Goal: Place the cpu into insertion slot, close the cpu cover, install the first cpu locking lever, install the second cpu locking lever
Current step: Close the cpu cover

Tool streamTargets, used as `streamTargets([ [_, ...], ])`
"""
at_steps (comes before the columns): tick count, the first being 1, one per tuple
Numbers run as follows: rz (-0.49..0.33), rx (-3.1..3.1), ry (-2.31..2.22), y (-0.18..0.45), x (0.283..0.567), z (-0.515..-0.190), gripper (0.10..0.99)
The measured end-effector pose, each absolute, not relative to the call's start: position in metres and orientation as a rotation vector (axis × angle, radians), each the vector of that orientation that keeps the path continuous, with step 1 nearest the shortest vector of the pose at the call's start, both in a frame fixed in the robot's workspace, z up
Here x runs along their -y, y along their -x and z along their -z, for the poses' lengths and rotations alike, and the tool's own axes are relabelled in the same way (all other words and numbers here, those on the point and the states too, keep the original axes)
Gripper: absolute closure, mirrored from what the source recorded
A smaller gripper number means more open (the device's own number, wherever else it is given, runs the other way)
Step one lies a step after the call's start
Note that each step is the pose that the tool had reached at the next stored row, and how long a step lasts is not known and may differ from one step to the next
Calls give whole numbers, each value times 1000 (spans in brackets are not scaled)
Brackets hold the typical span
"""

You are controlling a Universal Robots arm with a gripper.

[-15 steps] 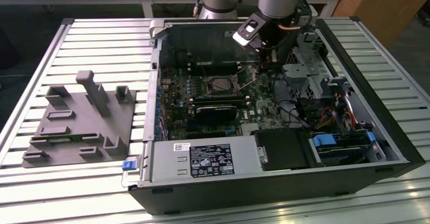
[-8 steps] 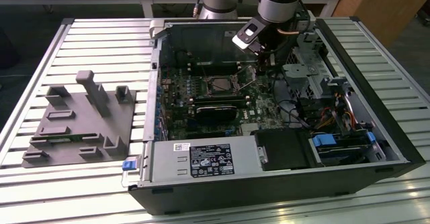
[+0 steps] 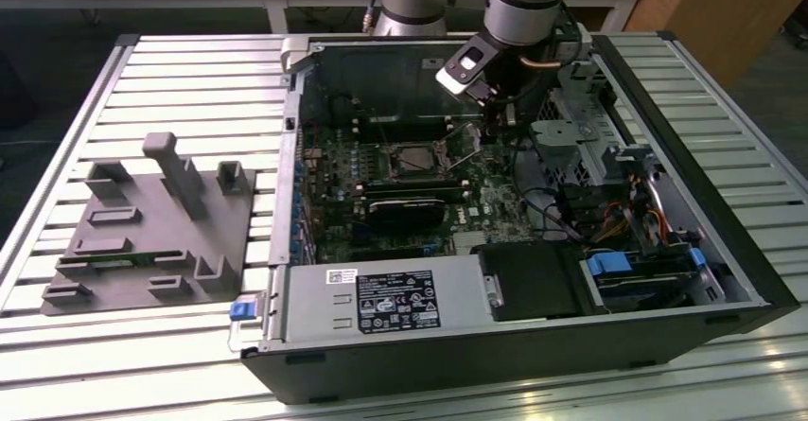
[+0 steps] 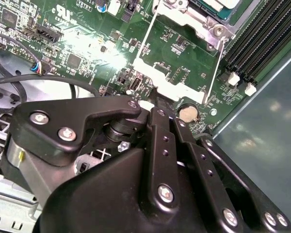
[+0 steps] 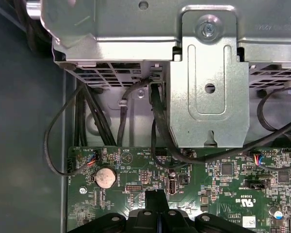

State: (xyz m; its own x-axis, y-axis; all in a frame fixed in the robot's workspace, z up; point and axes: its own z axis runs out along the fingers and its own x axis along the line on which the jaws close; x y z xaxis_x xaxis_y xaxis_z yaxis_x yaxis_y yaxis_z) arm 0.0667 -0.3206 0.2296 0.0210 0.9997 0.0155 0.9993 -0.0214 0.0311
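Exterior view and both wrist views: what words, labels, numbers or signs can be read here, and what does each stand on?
No text can be quoted reliably.
Black label on the metal housing at the case's near edge: white print and symbols, too small to read.
White sticker just above it: blurred.
Motherboard, in both wrist views: white printed markings and chip codes, too small to read with confidence.

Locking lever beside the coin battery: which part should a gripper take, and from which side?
The locking lever is a thin straight wire; probably grip its free end near the coin battery, coming from above, jaws across the wire.
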Motion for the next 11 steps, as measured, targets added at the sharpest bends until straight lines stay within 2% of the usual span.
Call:
streamTargets([
  [11,-52,-2190,-2237,-64,321,-233,980],
])
